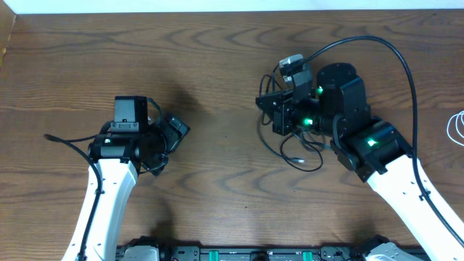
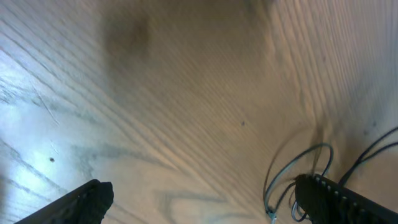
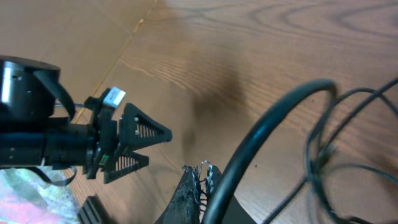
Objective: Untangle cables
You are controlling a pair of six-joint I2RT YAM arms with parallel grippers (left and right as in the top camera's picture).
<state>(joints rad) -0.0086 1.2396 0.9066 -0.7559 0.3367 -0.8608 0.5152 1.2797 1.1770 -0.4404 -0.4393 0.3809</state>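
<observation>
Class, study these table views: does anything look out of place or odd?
The white cable lies alone at the right edge of the overhead view, partly cut off, far from the black cables tangled near the centre.

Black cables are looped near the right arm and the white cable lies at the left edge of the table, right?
No. The overhead view shows the white cable at the right edge of the table, not the left. The black cables are looped near the right arm, as you say.
</observation>
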